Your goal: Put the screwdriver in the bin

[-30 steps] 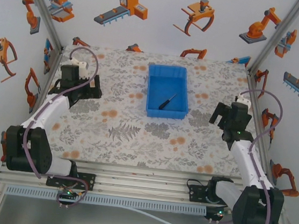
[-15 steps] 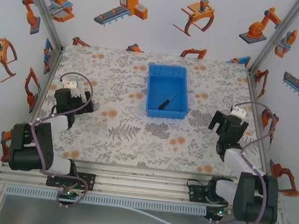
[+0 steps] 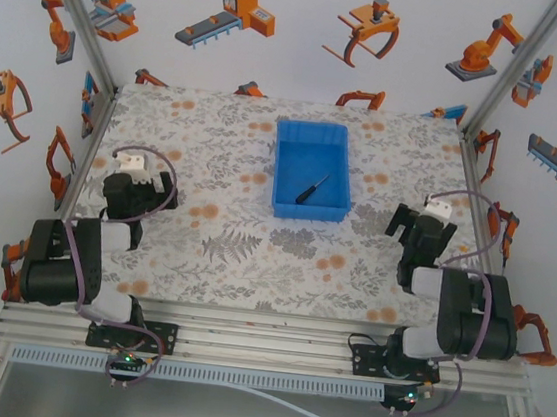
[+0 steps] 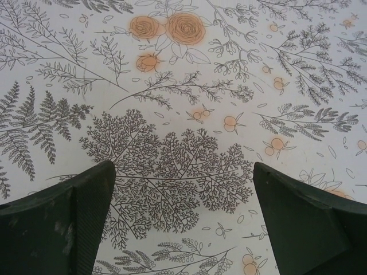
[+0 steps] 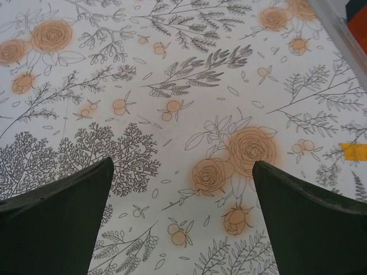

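Observation:
The small black-handled screwdriver [image 3: 310, 189] lies diagonally on the floor of the blue bin [image 3: 295, 160], in its near right part. My left gripper [image 3: 136, 202] hangs over the flowered cloth at the left, well away from the bin. In the left wrist view that gripper [image 4: 183, 172] is open, with bare cloth between its fingers. My right gripper [image 3: 413, 232] is folded back at the right side, also apart from the bin. Its jaws [image 5: 182, 169] stand open over a printed rose, holding nothing.
A flowered cloth [image 3: 224, 243] covers the table. Aluminium frame posts [image 3: 84, 15] rise at the back corners, and one post edge [image 5: 338, 34] shows in the right wrist view. An orange tape mark [image 5: 352, 151] sits on the cloth at the right.
Both arms have drawn back toward their bases and folded down, their grippers now nearer the front. The screwdriver and bin have not moved.

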You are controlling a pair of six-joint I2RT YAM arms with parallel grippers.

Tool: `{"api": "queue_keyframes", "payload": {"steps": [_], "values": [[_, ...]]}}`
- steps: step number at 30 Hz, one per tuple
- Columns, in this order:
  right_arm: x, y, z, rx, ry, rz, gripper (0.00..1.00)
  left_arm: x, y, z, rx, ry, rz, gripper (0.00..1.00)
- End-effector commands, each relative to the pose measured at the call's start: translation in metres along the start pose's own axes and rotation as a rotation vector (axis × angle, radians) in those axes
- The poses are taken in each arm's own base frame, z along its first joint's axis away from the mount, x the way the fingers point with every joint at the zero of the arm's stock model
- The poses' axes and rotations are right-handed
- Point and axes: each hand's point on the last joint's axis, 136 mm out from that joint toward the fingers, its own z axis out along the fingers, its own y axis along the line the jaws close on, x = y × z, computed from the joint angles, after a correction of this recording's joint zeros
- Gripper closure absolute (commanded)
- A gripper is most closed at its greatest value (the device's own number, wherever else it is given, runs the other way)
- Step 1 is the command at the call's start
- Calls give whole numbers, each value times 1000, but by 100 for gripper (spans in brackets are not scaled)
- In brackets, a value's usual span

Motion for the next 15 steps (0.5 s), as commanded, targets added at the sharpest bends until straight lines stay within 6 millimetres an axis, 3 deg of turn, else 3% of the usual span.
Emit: {"api": "queue_keyframes", "payload": {"steps": [1,7,15], "values": [[-24,6,0,-35,-102,6,1,-3,-6,1,38,-77,28,3],[-12,17,17,-75,-34,-32,1,1,-7,6,19,-4,46,3],[-13,21,18,-89,-31,-41,1,1,-8,11,-29,7,77,3]]}}
